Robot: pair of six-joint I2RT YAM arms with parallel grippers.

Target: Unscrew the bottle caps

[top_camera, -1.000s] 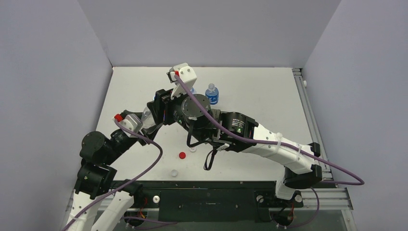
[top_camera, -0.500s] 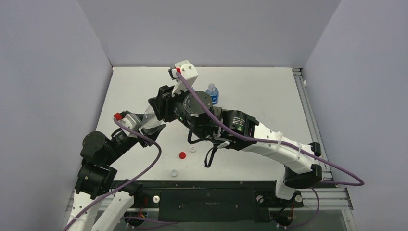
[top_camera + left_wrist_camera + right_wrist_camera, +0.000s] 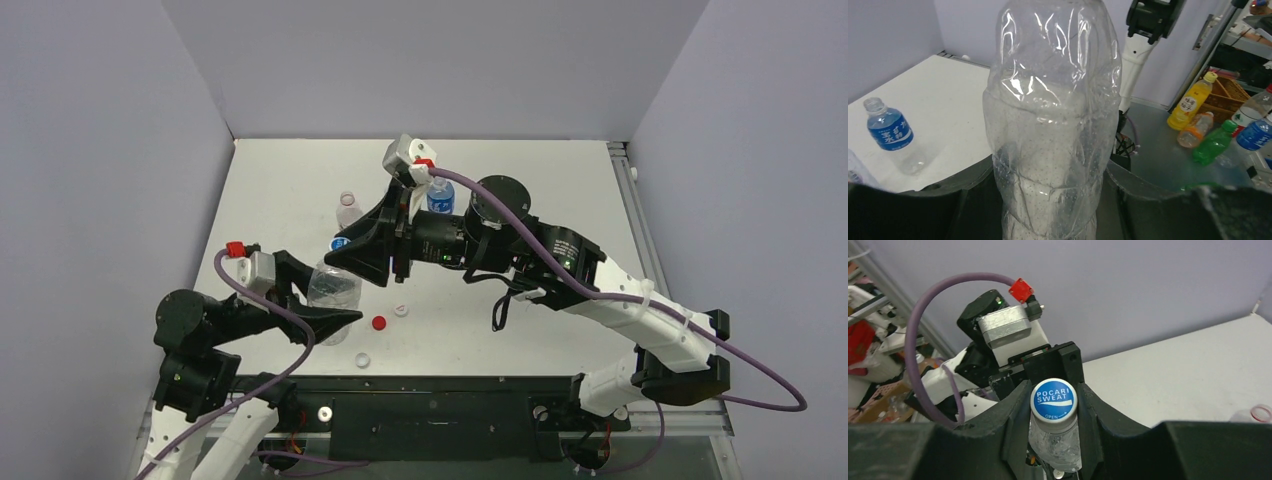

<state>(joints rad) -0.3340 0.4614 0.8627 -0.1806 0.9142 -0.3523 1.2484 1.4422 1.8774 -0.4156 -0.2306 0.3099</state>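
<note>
My left gripper [image 3: 335, 297] is shut on the body of a clear unlabelled bottle [image 3: 333, 283], which fills the left wrist view [image 3: 1053, 125] between the jaws [image 3: 1053, 205]. My right gripper [image 3: 350, 258] is shut on that bottle's blue cap [image 3: 340, 243]. In the right wrist view the cap [image 3: 1053, 399], printed POCARI SWEAT, sits between the two jaws of the gripper [image 3: 1054, 407], which touch its sides. A red cap [image 3: 378, 322], a white cap [image 3: 401, 310] and a clear cap [image 3: 362, 358] lie loose on the table near the front.
A capless clear bottle [image 3: 348, 207] stands behind the grippers; its neck shows in the right wrist view [image 3: 1259, 414]. A blue-labelled bottle [image 3: 440, 195] stands at the back middle and shows in the left wrist view [image 3: 890, 132]. Walls enclose the white table [image 3: 560, 200].
The left gripper has brought the clear bottle nearer and to the right. The right arm has swung right and its gripper now sits on the blue cap. The capless bottle is uncovered.
</note>
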